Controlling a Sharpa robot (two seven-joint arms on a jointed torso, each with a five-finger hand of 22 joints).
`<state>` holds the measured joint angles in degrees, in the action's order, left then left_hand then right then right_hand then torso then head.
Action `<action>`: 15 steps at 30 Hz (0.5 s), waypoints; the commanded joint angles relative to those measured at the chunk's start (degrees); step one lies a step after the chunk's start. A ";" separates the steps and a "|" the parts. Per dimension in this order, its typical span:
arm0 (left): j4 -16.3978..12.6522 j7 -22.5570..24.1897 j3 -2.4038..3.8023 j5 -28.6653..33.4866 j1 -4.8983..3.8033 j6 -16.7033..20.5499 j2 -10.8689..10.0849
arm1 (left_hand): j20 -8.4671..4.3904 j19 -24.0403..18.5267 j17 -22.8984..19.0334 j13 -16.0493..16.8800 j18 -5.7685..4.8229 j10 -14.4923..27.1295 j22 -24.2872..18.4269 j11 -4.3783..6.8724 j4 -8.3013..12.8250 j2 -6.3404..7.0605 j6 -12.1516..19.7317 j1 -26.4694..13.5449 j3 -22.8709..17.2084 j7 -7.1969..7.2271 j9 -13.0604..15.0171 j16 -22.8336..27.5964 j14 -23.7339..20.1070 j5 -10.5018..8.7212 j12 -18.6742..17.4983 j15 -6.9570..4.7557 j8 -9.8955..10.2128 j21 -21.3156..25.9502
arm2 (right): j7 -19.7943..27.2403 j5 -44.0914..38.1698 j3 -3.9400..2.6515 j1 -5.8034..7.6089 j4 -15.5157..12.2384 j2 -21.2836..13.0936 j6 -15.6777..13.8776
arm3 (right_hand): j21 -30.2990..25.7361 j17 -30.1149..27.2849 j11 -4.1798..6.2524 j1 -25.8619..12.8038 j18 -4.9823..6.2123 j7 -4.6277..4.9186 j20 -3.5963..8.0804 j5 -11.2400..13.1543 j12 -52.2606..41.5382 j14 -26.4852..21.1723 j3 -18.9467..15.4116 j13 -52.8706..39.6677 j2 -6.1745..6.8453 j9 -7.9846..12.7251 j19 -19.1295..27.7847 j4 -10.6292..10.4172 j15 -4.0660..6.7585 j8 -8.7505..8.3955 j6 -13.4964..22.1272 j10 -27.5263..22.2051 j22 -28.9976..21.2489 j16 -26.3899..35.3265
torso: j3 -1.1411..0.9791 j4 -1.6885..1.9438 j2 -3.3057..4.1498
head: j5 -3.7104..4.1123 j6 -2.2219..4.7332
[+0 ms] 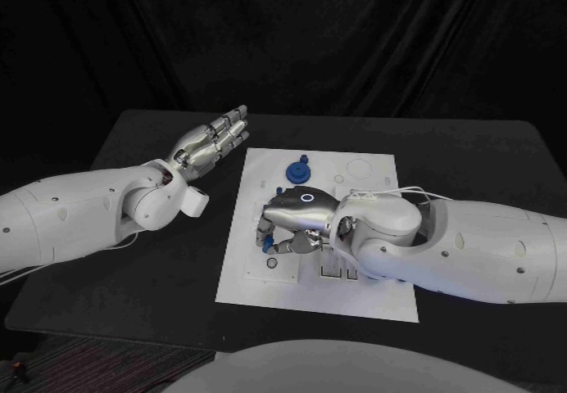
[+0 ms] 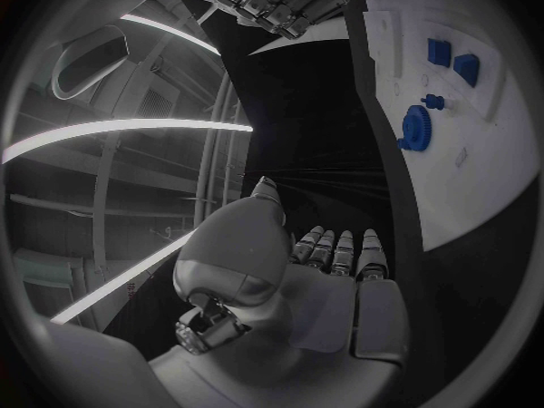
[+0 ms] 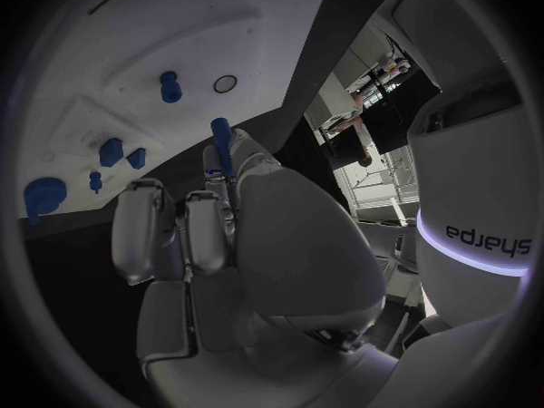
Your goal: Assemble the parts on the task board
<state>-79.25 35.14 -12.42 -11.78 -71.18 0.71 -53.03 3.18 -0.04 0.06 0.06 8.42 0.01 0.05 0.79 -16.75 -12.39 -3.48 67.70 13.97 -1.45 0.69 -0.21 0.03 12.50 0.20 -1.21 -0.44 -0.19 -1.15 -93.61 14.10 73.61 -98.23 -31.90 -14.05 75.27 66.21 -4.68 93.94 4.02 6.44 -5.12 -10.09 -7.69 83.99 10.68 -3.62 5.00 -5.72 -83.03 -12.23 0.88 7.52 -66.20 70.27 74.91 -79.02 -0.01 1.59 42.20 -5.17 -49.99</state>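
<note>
The right hand (image 3: 216, 236) pinches a blue peg (image 3: 221, 145) above the task board (image 1: 384, 295); a tilted peg may miss its hole. The left hand (image 1: 213, 143) is spread, well apart.

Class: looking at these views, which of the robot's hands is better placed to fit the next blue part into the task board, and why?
Right. The right hand is over the task board, already pinching a blue peg; the left hand is off the board, holding nothing.

Dimly lit overall, with black surroundings swallowing detail beyond the table (image 1: 142, 164). Brightest on the task board (image 1: 378, 286), evenly lit from above, shadowed beneath the right hand (image 1: 296, 214). Strong fisheye bending and dark vignetting in both wrist views; bright ceiling streaks glaring, near surfaces soft.
</note>
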 commanded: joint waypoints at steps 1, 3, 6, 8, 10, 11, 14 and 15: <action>0.01 0.43 0.05 0.07 0.05 -0.98 0.14 | 0.08 0.04 -0.06 -0.06 -0.42 -0.01 -0.05 -0.59 0.19 -0.33 0.15 0.45 0.32 -0.62 0.01 0.21 -0.03 0.40 -0.20 0.51 -0.30 0.19 | -0.09 -2.55 -0.04 -0.31 0.05 0.08 2.45 | -0.19 0.05 1.83 0.70 -0.75 -0.02 0.19 -0.17 0.43 0.11 0.52 -0.07 -0.04 0.00 -0.10 0.08 0.41 -0.03 -0.33 2.16 10.79 -0.12 | 0.01 0.03 -0.01 | 0.12 -0.01; 0.02 0.49 0.05 0.07 0.05 -0.96 0.16 | 0.30 0.04 -0.06 -0.06 -0.51 -0.01 -0.05 -0.87 0.20 -0.44 0.85 0.67 0.40 -0.87 -0.12 0.21 -0.03 0.52 -0.20 0.80 -0.12 0.19 | -0.07 -2.63 -0.04 -0.40 0.03 0.07 2.75 | -0.17 0.04 1.83 0.81 -0.76 -0.01 0.20 -0.21 0.49 0.10 0.58 -0.08 -0.05 0.00 -0.10 0.16 0.41 -0.05 -0.37 2.21 10.80 -0.10 | 0.01 0.02 -0.01 | 0.07 -0.01; 0.04 0.51 0.05 0.07 0.05 -0.97 0.18 | 0.38 0.04 -0.06 -0.06 -0.53 -0.01 -0.05 -0.99 0.20 -0.49 1.10 0.76 0.44 -0.98 -0.17 0.21 -0.03 0.55 -0.20 0.91 -0.07 0.19 | -0.06 -2.72 -0.03 -0.54 0.01 0.08 3.09 | -0.17 0.04 1.83 0.81 -0.76 -0.01 0.20 -0.21 0.49 0.10 0.58 -0.08 -0.05 0.00 -0.10 0.16 0.41 -0.05 -0.37 2.21 10.80 -0.10 | 0.01 -0.03 -0.03 | 0.04 -0.01; 0.04 0.47 0.05 0.07 0.05 -0.99 0.16 | 0.46 0.04 -0.06 -0.06 -0.55 -0.01 -0.05 -1.13 0.20 -0.53 1.16 0.83 0.47 -1.11 -0.18 0.21 -0.03 0.62 -0.20 1.01 -0.06 0.19 | -0.07 -2.75 -0.03 -0.65 0.03 0.10 3.34 | -0.13 0.09 1.85 0.95 -0.76 -0.01 0.21 -0.22 0.55 0.12 0.66 -0.11 -0.05 -0.02 -0.12 0.29 0.42 -0.05 -0.49 2.37 10.81 -0.11 | 0.04 -0.09 -0.01 | 0.09 -0.01; 0.01 0.39 0.05 0.07 0.05 -1.01 0.12 | 0.52 0.04 -0.06 -0.06 -0.57 -0.01 -0.05 -1.25 0.21 -0.55 1.14 0.89 0.49 -1.22 -0.17 0.21 -0.03 0.69 -0.20 1.09 -0.08 0.19 | -0.10 -2.77 -0.03 -0.78 0.04 0.10 3.63 | -0.21 0.11 1.86 1.00 -0.75 -0.01 0.22 -0.22 0.57 0.12 0.68 -0.12 -0.05 -0.03 -0.08 0.33 0.43 -0.05 -0.53 2.42 10.79 -0.11 | 0.02 -0.11 -0.01 | 0.18 -0.01; -0.01 0.34 0.05 0.07 0.05 -1.03 0.09 | 0.52 0.04 -0.06 -0.06 -0.57 -0.01 -0.05 -1.25 0.21 -0.55 1.14 0.89 0.49 -1.22 -0.17 0.21 -0.03 0.69 -0.20 1.09 -0.08 0.19 | -0.10 -2.78 -0.03 -0.84 0.05 0.10 3.82 | -0.21 0.11 1.86 1.00 -0.75 -0.01 0.22 -0.22 0.57 0.12 0.68 -0.12 -0.05 -0.03 -0.08 0.33 0.43 -0.05 -0.53 2.42 10.79 -0.11 | 0.00 -0.10 -0.02 | 0.22 -0.01; -0.01 0.26 0.05 0.07 0.05 -1.11 0.07 | 0.66 0.04 -0.06 -0.06 -0.61 -0.01 -0.05 -1.50 0.23 -0.60 0.88 1.03 0.53 -1.47 -0.10 0.21 -0.03 0.88 -0.20 1.27 -0.15 0.19 | -0.09 -2.79 -0.03 -1.05 0.09 0.06 4.38 | -0.35 -0.03 1.89 1.10 -0.71 -0.01 0.23 -0.20 0.59 0.08 0.74 -0.14 -0.05 -0.05 -0.01 0.44 0.44 -0.05 -0.62 2.58 10.75 -0.03 | -0.03 -0.01 -0.02 | 0.27 -0.01; 0.01 0.26 0.05 0.07 0.05 -1.16 0.07 | 0.72 0.04 -0.06 -0.06 -0.62 -0.01 -0.05 -1.58 0.24 -0.60 0.84 1.08 0.55 -1.55 -0.09 0.21 -0.03 0.97 -0.20 1.34 -0.17 0.19 | -0.09 -2.79 -0.03 -1.14 0.09 0.04 4.49 | -0.36 -0.04 1.90 1.15 -0.71 -0.01 0.23 -0.21 0.60 0.07 0.76 -0.15 -0.04 -0.05 0.00 0.48 0.45 -0.06 -0.64 2.63 10.75 -0.02 | -0.02 0.00 -0.01 | 0.28 -0.01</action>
<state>-79.15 34.92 -12.42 -11.79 -71.18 0.27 -53.01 3.59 -0.04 0.09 0.08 8.42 -0.07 0.07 -0.30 -16.59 -13.00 -2.68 68.31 14.12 -2.69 0.57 -0.21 0.13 13.09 0.20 -0.29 -0.44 -0.19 -1.16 -95.60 14.09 72.65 -98.10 -31.84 -11.13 75.27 66.25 -4.87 94.48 4.02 6.36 -5.13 -10.14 -7.13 83.99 11.15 -3.67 5.04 -5.67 -83.03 -11.75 0.88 7.43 -66.54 70.47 74.91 -79.02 0.00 1.55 42.18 -4.92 -49.99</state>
